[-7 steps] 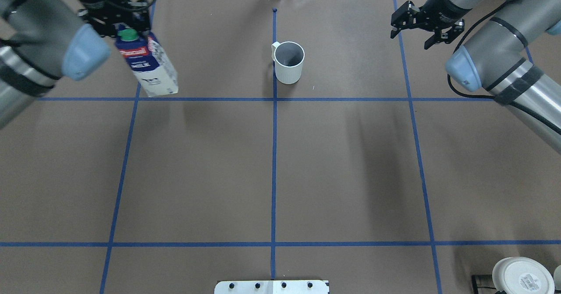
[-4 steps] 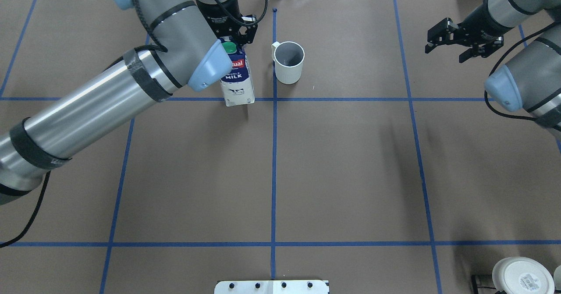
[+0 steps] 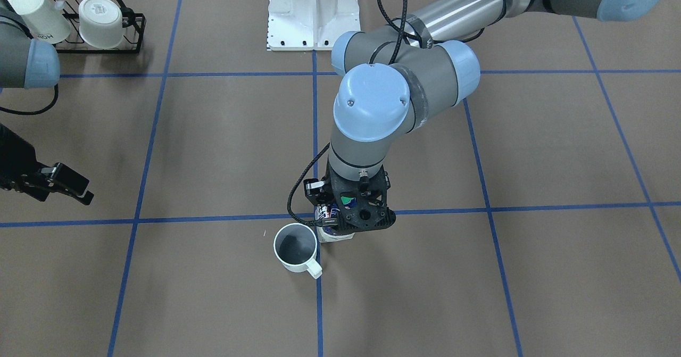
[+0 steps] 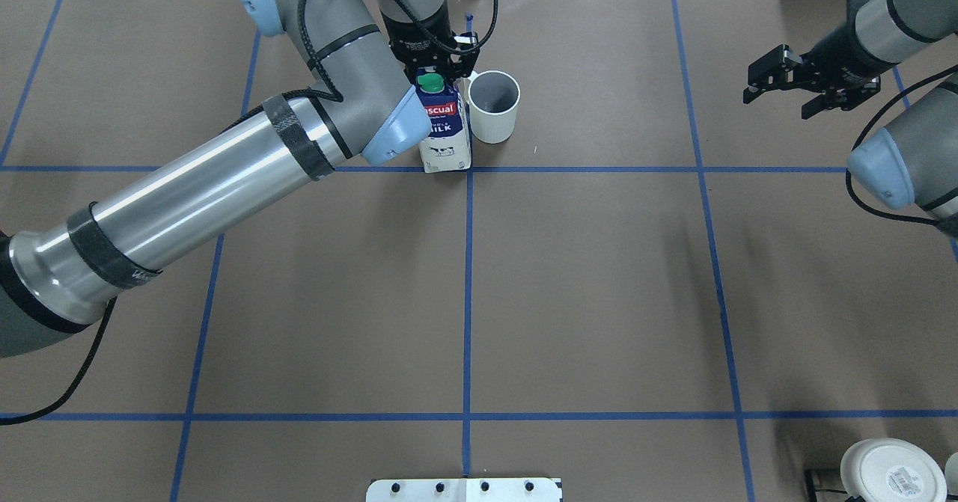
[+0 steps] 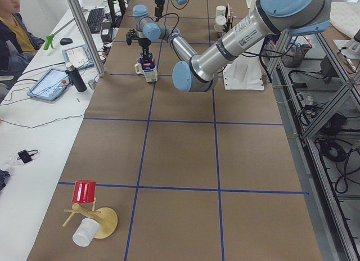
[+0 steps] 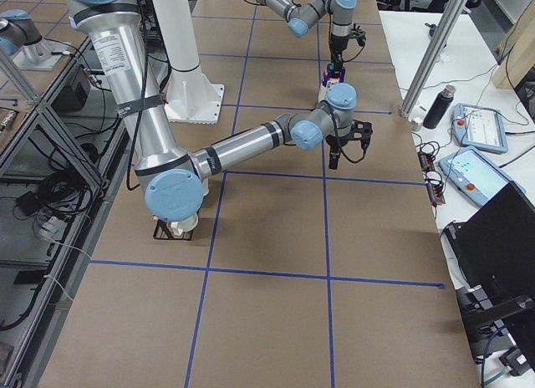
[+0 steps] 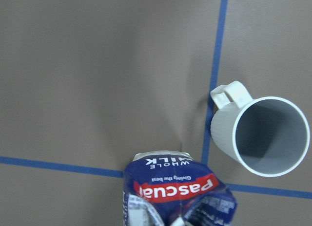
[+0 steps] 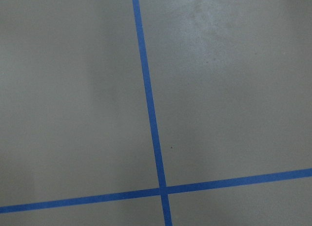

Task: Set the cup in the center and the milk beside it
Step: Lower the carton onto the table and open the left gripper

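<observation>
The cup [image 4: 494, 105] is a white mug with a dark grey inside. It stands upright just beyond the center crossing [image 4: 469, 169] of blue tape. It also shows in the front view [image 3: 296, 248] and the left wrist view [image 7: 263, 136]. The milk [image 4: 445, 132], a navy and white carton with a green cap, is upright right beside the cup's handle side, in the left wrist view [image 7: 175, 192] too. My left gripper [image 4: 438, 64] is shut on the carton's top. I cannot tell if its base touches the table. My right gripper [image 4: 808, 87] is open and empty at the far right.
A black rack [image 3: 133, 24] with two white cups stands near the robot's right side; one of them shows in the overhead view [image 4: 891, 472]. The white base plate [image 4: 464, 489] is at the near edge. A wooden stand [image 5: 101, 221] with a red cup stands at the left end.
My left arm has carried the milk carton from the far left to right beside the cup. My right gripper has drawn back to the right, still open.
</observation>
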`<state>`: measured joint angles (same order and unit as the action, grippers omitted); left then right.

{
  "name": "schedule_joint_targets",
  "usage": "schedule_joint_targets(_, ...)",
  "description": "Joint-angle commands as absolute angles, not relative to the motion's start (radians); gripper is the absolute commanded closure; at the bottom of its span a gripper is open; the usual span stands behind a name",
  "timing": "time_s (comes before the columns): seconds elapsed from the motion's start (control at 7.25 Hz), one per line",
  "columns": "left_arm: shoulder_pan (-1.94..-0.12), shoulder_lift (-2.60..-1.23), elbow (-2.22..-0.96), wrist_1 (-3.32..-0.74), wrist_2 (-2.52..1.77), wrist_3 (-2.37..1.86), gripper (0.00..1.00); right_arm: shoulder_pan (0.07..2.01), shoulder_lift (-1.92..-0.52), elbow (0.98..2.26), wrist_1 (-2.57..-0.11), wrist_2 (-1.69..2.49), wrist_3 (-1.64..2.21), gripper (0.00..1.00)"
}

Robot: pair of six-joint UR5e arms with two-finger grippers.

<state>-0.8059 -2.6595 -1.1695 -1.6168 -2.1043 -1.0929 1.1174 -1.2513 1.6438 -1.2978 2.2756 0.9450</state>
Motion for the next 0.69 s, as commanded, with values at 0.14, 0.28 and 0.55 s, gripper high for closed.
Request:
schedule_joint_targets(0.14, -0.825, -2.66, -1.17, -1.646, -2.097, -1.082, 0.02, 1.117, -1.25, 1.644, -1.298, 2.276, 0.943, 0.0)
schedule_joint_targets(0.28, -0.894, -2.605, -1.281, -1.617, -2.135, -1.078, 0.02, 1.118, -1.25, 1.644, -1.296, 2.278, 0.942, 0.0)
schedule_joint_targets(0.55, -1.013, -2.173, -1.753, -1.551, -2.256, -0.873, 0.02, 1.129, -1.284, 1.64, -1.295, 2.279, 0.886, 0.0)
